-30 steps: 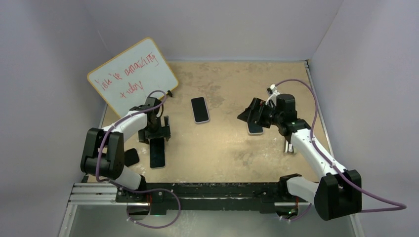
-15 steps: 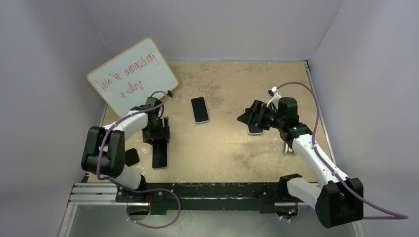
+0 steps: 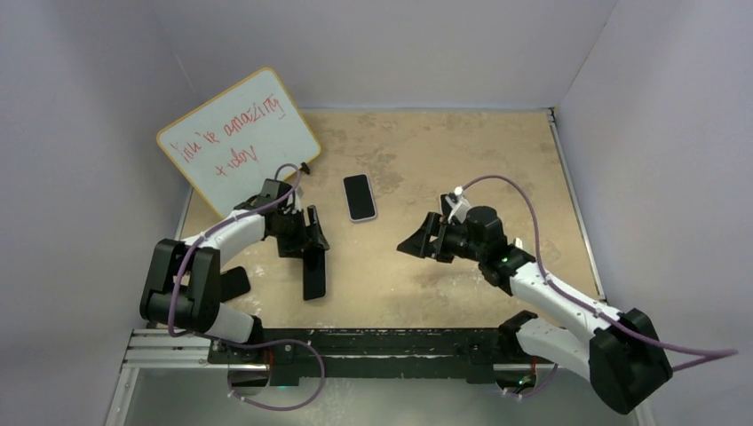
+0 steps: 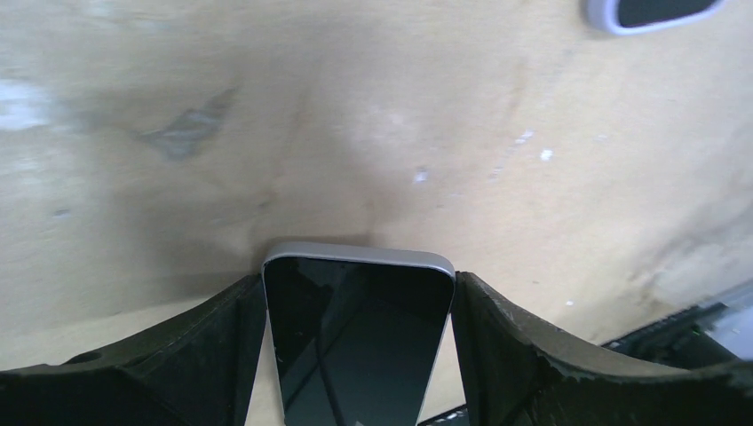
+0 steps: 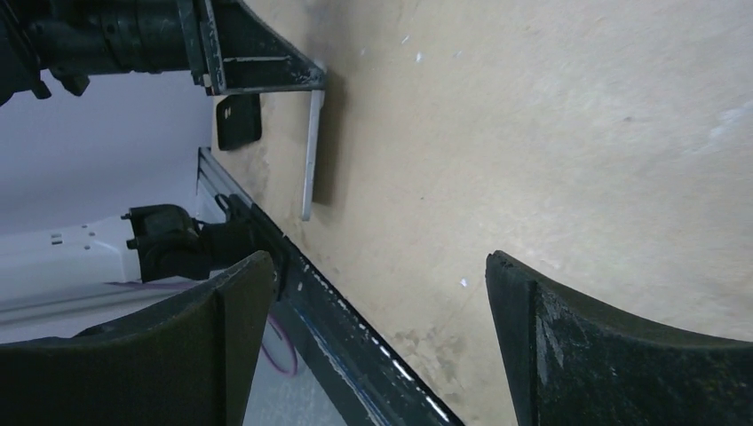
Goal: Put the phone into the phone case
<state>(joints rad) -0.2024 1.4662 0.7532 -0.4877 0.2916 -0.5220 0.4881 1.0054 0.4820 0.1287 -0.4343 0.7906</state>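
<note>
My left gripper [image 3: 308, 241] is shut on the phone [image 3: 314, 271], a black-screened slab with a grey rim, gripping it by its long sides. In the left wrist view the phone [image 4: 355, 328] fills the gap between the fingers, and the gripper [image 4: 360, 297] holds it over the tan table. The right wrist view shows that phone [image 5: 311, 151] edge-on, lifted off the surface. A dark slab with a thick light rim, apparently the phone case [image 3: 360, 197], lies flat further back; its corner [image 4: 653, 13] shows top right. My right gripper [image 3: 411, 244] hangs open and empty [image 5: 377, 293] at centre right.
A whiteboard [image 3: 240, 133] with red writing leans at the back left. A small black piece [image 3: 235, 282] lies near the left arm's base. The black rail [image 3: 355, 342] runs along the near table edge. Pale grey walls enclose three sides.
The left gripper closed on the phone and carried it right, off the table. The right arm swung left and nearer, away from a light-edged thing it hovered over, now partly hidden.
</note>
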